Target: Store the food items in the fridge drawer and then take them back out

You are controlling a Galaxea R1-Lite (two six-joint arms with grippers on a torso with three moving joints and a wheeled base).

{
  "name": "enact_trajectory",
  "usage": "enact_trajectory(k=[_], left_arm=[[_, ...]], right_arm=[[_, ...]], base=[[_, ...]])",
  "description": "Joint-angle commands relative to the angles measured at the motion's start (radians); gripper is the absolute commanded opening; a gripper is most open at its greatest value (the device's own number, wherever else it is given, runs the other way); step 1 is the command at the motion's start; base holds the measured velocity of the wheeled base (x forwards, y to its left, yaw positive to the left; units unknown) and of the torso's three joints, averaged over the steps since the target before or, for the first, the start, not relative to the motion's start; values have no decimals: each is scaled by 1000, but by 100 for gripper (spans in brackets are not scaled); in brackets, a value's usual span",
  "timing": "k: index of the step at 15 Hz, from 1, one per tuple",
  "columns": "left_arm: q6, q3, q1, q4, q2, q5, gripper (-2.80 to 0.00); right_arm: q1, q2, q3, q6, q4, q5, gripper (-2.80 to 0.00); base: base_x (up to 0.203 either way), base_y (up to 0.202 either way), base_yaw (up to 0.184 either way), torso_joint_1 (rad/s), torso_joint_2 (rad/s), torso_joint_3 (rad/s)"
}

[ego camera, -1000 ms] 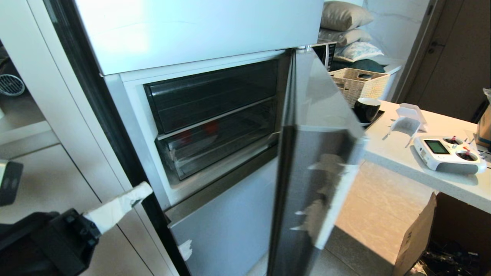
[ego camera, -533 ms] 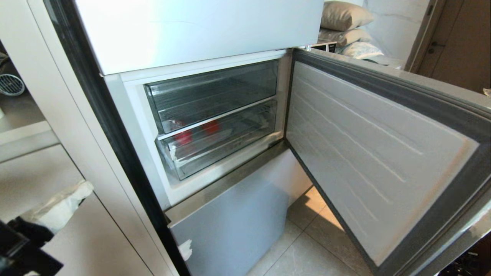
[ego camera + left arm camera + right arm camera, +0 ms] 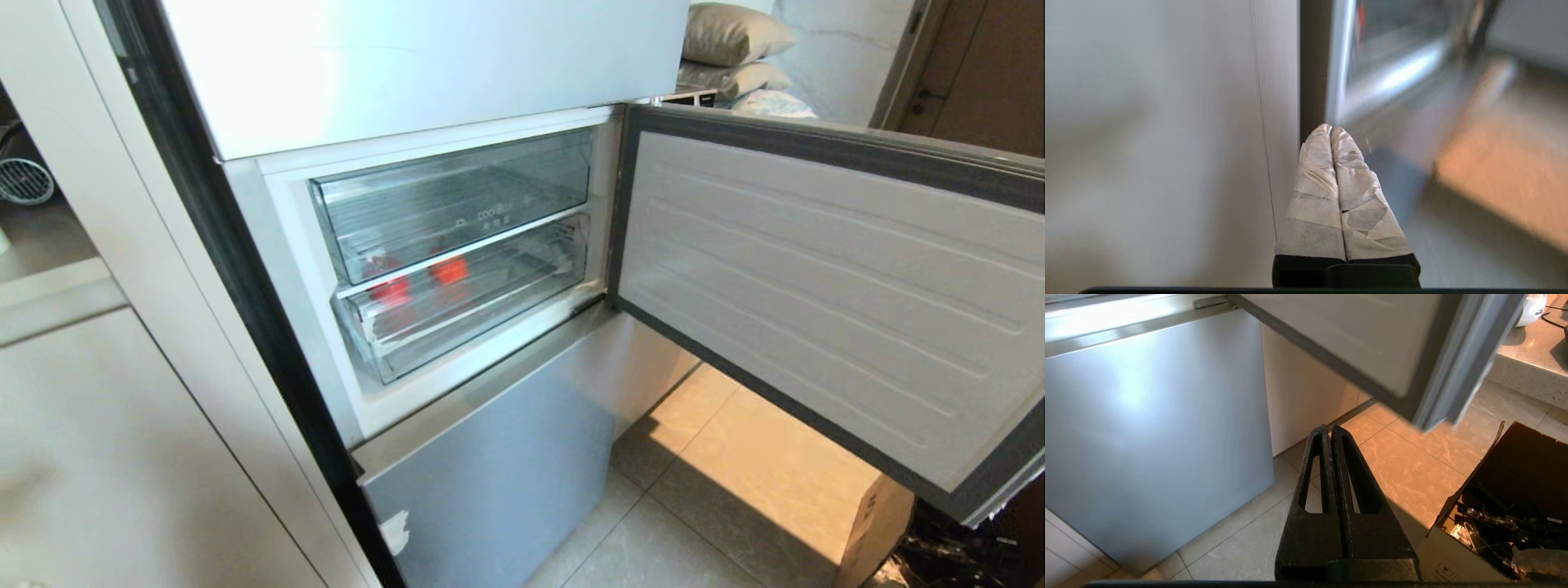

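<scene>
The fridge's middle door (image 3: pixel 824 302) stands swung wide open to the right of the head view, its pale ribbed inner face turned towards us. Inside the compartment, in the centre of the frame, two clear bins sit stacked: the upper one (image 3: pixel 453 196) printed "coolBox", and below it the fridge drawer (image 3: pixel 482 306), pushed in, with a whitish patch at its front left corner. Two of the red food items (image 3: pixel 450 269) lie inside that lower drawer, towards its back left, side by side and seen through the plastic. Below the compartment is a silver-blue lower door panel (image 3: pixel 490 482), shut.

Neither arm shows in the head view. In the left wrist view the left gripper (image 3: pixel 1330 130), its fingers (image 3: pixel 1314 196) wrapped in white tape and pressed together with nothing held, points along the dark edge of the fridge. In the right wrist view the right gripper (image 3: pixel 1329 428) hangs low over the tiled floor (image 3: pixel 1412 469), black fingers (image 3: pixel 1359 486) together and empty, beside an open cardboard box (image 3: pixel 1457 555) at the lower right.
</scene>
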Motion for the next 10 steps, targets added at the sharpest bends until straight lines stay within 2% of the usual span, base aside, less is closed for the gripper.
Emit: enact_trajectory(k=[1, 3, 4, 5, 7, 9, 10], left_arm=[[-7, 0, 20, 346, -197, -43, -280], [14, 10, 21, 353, -256, -55, -280], [69, 30, 22, 306, -255, -63, -280], [81, 36, 23, 289, -253, -73, -280], [71, 37, 22, 288, -254, -67, -280], [23, 37, 22, 288, -254, -61, -280], [21, 37, 22, 286, -254, -61, -280]], right_arm=[[0, 1, 0, -2, 0, 1, -280], [0, 1, 0, 0, 0, 1, -280], [0, 1, 0, 0, 0, 0, -280], [0, 1, 0, 0, 0, 0, -280], [0, 1, 0, 0, 0, 0, -280], [0, 1, 0, 0, 0, 0, -280], [0, 1, 0, 0, 0, 1, -280]], base=[[0, 0, 0, 0, 0, 0], [0, 0, 0, 0, 0, 0], [0, 0, 0, 0, 0, 0], [0, 0, 0, 0, 0, 0], [0, 0, 0, 0, 0, 0], [0, 0, 0, 0, 0, 0], [0, 0, 0, 0, 0, 0]])
